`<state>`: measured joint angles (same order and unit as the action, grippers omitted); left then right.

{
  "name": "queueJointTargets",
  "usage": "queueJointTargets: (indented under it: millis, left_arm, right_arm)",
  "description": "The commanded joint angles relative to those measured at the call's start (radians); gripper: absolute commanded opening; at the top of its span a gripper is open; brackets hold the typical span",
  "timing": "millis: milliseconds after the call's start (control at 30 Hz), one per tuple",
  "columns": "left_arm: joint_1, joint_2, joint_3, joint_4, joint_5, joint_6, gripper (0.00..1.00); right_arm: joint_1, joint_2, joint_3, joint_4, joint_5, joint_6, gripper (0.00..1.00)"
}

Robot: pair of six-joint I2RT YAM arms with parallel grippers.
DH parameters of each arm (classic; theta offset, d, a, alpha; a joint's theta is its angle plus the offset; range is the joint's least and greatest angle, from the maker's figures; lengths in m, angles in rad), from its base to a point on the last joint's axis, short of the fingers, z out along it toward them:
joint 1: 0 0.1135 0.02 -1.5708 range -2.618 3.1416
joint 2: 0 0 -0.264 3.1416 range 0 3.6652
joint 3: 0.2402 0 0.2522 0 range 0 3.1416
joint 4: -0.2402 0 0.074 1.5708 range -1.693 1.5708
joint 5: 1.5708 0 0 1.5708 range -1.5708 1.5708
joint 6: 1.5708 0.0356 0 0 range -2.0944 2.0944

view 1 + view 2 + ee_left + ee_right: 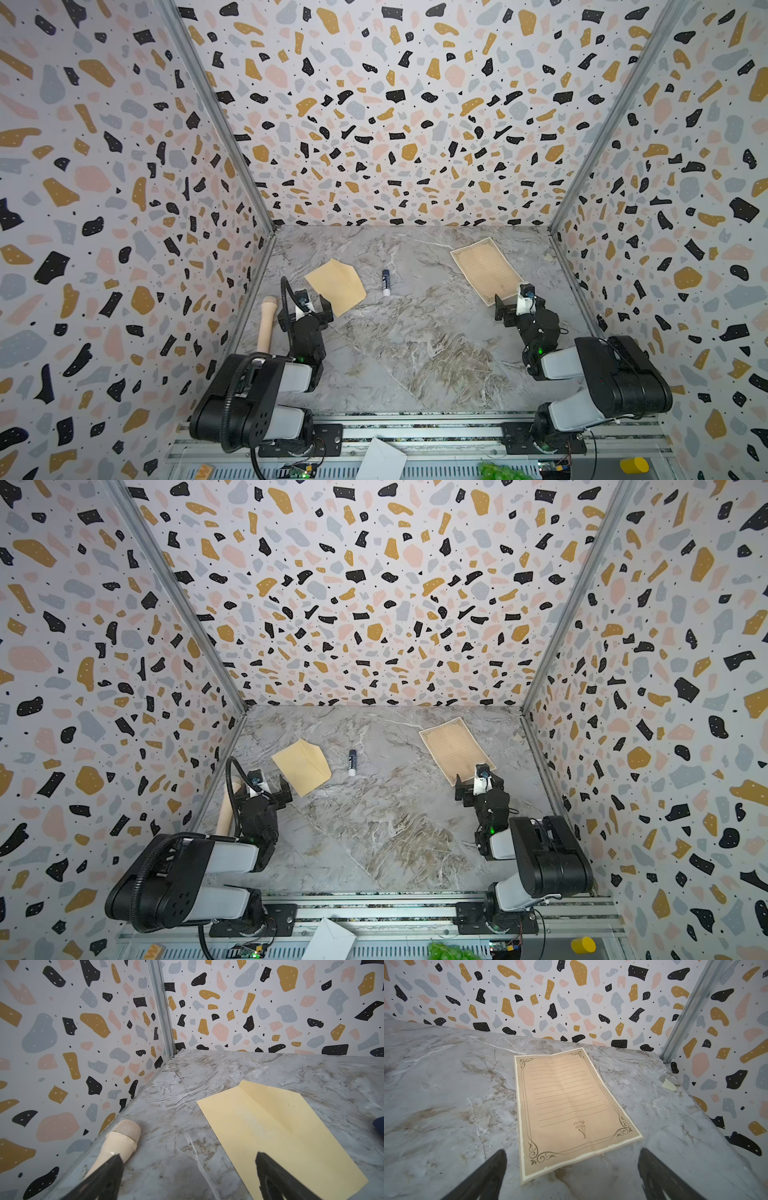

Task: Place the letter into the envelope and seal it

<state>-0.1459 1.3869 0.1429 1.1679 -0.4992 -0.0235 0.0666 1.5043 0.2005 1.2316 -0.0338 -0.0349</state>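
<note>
The letter, a cream sheet with a dark ornamental border, lies flat at the back right of the marble table. My right gripper hovers open just in front of its near edge; the letter fills the middle of the right wrist view. The tan envelope lies at the left with its flap folded out flat. Beside its near corner my left gripper is open and empty, one finger over the envelope.
A glue stick lies between envelope and letter. A beige microphone-shaped object rests along the left wall beside the left gripper. White folded paper sits on the front rail. Patterned walls enclose three sides.
</note>
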Motion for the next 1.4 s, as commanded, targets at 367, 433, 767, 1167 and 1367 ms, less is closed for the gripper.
queueJointTargets:
  millis: [367, 433, 767, 1167, 1367]
  left_arm:
    - [-0.001, 0.002, 0.019, 0.032, -0.015, -0.013, 0.99]
    - [-0.001, 0.002, 0.02, 0.032, -0.016, -0.014, 0.99]
    - [-0.001, 0.001, 0.02, 0.032, -0.015, -0.014, 0.99]
    - [-0.001, 0.002, 0.02, 0.032, -0.016, -0.012, 1.0]
    - [-0.001, -0.138, 0.028, -0.074, -0.04, -0.022, 1.0]
  right_arm:
    - [-0.001, -0.011, 0.018, -0.003, 0.002, 0.008, 0.99]
    - [-0.004, -0.009, 0.02, -0.005, -0.003, 0.01, 0.99]
    - [-0.011, -0.01, 0.023, -0.009, -0.014, 0.012, 0.99]
    - [-0.01, -0.01, 0.022, -0.009, -0.014, 0.012, 0.99]
    - [-0.003, -0.209, 0.096, -0.297, 0.037, 0.04, 0.99]
